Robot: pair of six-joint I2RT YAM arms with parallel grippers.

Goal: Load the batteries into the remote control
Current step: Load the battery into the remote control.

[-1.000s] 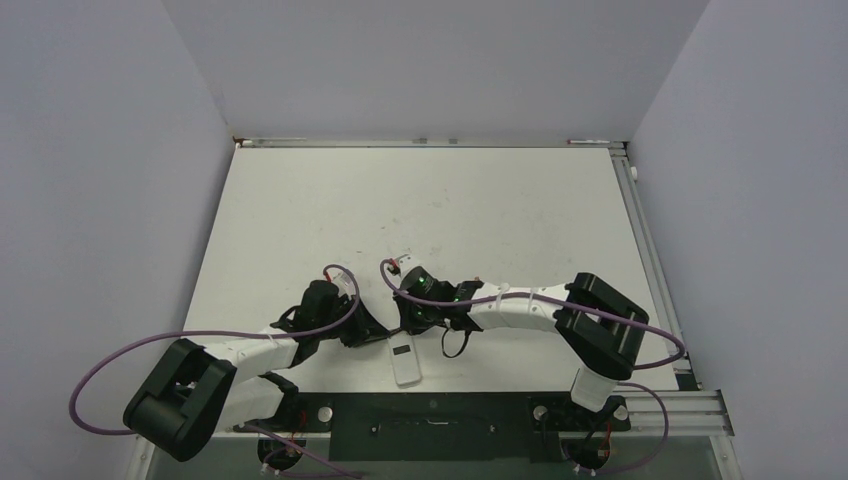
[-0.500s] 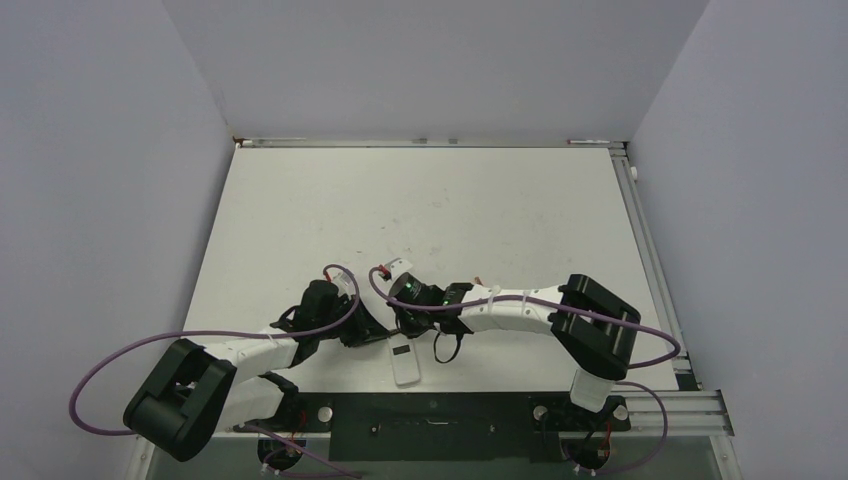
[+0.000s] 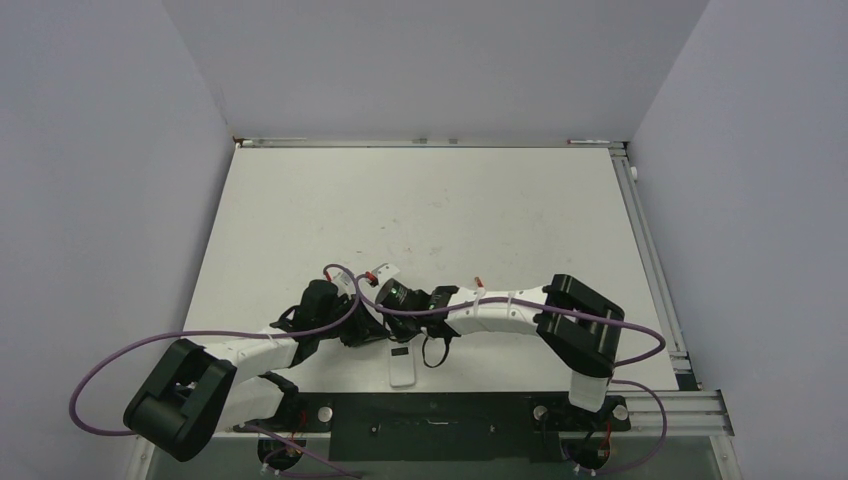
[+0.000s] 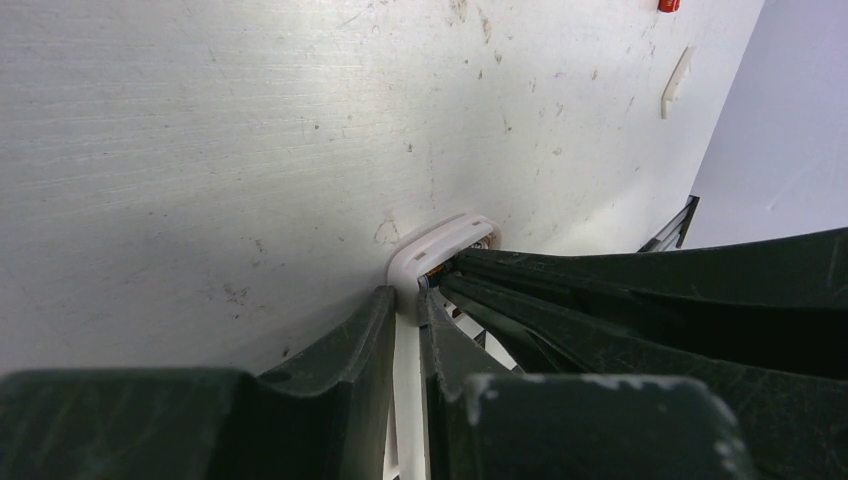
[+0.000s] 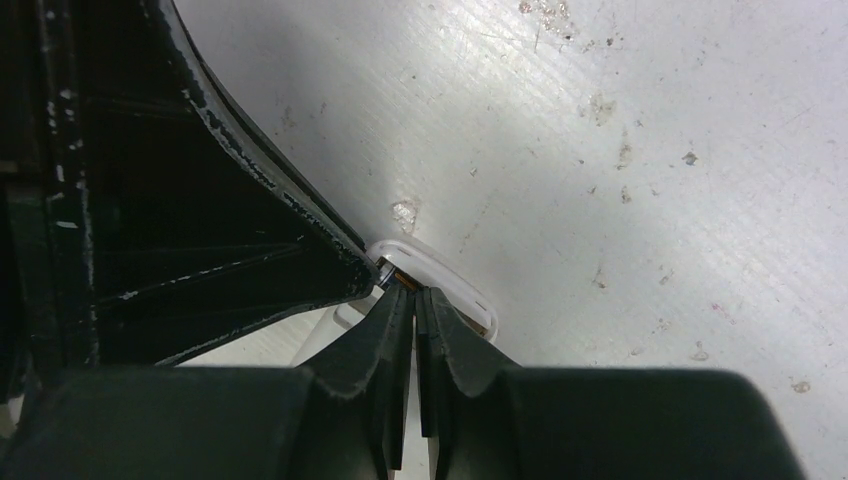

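Observation:
The white remote control (image 4: 440, 245) lies flat on the table, clamped between the fingers of my left gripper (image 4: 408, 295), with one rounded end sticking out past the fingertips. A battery (image 5: 386, 269), showing a metal end and an orange band, sits in that end of the remote (image 5: 455, 287). My right gripper (image 5: 413, 292) is shut with only a thin slit between its fingers, and its tips press at the battery. In the top view the remote (image 3: 402, 367) shows white below both grippers, left (image 3: 365, 332) and right (image 3: 393, 325), which meet near the table's front. No other battery is visible.
A small white strip (image 4: 678, 78) and a red bit (image 4: 668, 5) lie far off on the table. The black front rail (image 3: 430, 410) runs just in front of the remote. Purple cables (image 3: 120, 350) loop off both arms. Grey walls enclose the table on three sides.
My right gripper has moved left and toward the left gripper until their tips meet. The remote has shifted slightly toward the front edge. The left arm has stayed put.

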